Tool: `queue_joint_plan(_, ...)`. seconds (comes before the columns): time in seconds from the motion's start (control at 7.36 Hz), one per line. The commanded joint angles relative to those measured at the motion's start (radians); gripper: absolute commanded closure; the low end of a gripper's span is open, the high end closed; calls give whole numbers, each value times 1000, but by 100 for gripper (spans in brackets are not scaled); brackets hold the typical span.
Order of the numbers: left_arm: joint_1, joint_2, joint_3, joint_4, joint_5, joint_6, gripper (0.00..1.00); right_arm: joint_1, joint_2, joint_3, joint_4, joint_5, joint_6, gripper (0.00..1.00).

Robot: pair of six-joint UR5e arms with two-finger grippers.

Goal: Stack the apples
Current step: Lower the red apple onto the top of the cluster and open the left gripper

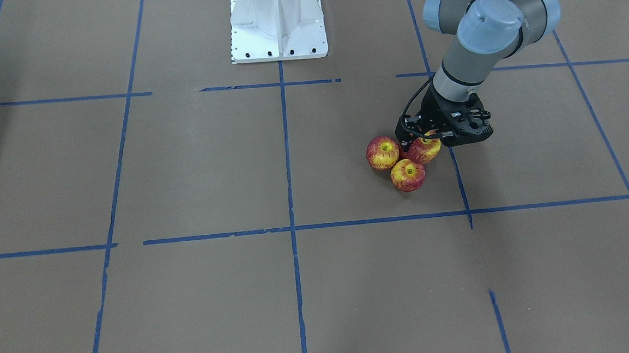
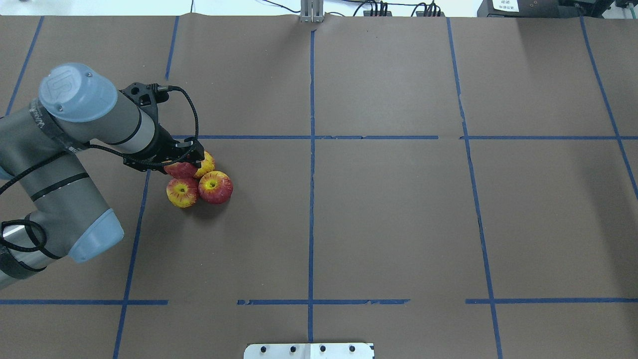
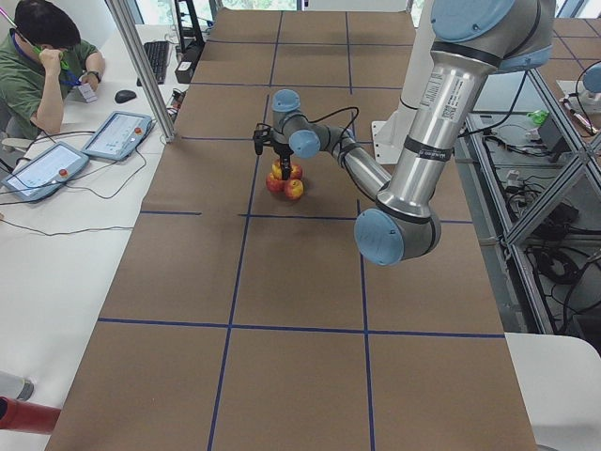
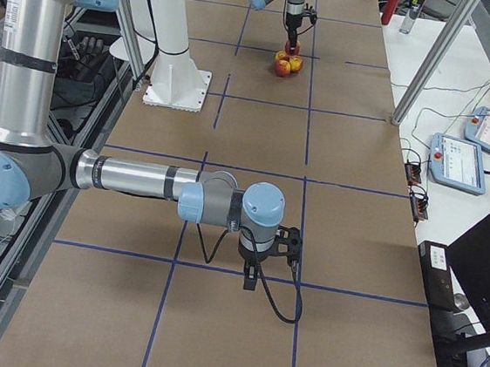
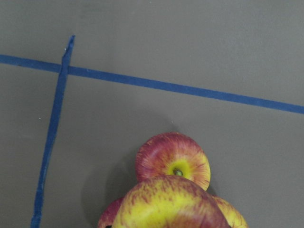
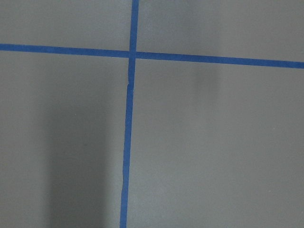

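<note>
Where apples [image 2: 215, 187] huddle, left pincer [image 2: 187, 162] — UR-capped arm [image 2: 77, 92] — hangs.

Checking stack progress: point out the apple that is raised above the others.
The apple at the left gripper: it alone sits atop the three lower apples, which cluster together on the table.

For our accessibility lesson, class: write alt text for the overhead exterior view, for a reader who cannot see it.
The robot's left arm reaches in from the left edge, its left gripper directly over a tight cluster of red-and-yellow apples, partly hiding them. The brown table is gridded with blue tape lines; a white base plate shows at the bottom edge.
</note>
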Motion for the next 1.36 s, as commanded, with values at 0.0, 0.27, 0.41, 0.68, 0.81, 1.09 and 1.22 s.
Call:
queue_joint_plan(0.0, 6, -2, 3, -1, 6, -4, 82, 0, 0, 0, 0, 0, 0, 0)
queue_joint_plan(0.27, 26, -5, 4, -1, 4, -4, 76, 0, 0, 0, 0, 0, 0, 0)
queue_joint_plan(0.41, 34, -11, 6, -1, 4, -4, 76, 0, 0, 0, 0, 0, 0, 0)
queue_joint_plan(0.68, 34, -10, 10, -1, 4, -4, 71, 0, 0, 0, 0, 0, 0, 0)
queue_joint_plan(0.81, 34, -10, 15, -1, 4, -4, 64, 0, 0, 0, 0, 0, 0, 0)
queue_joint_plan(1.09, 34, -10, 15, -1, 4, -4, 41, 0, 0, 0, 0, 0, 0, 0)
queue_joint_plan(1.22, 34, -10, 12, -1, 4, -4, 23, 0, 0, 0, 0, 0, 0, 0)
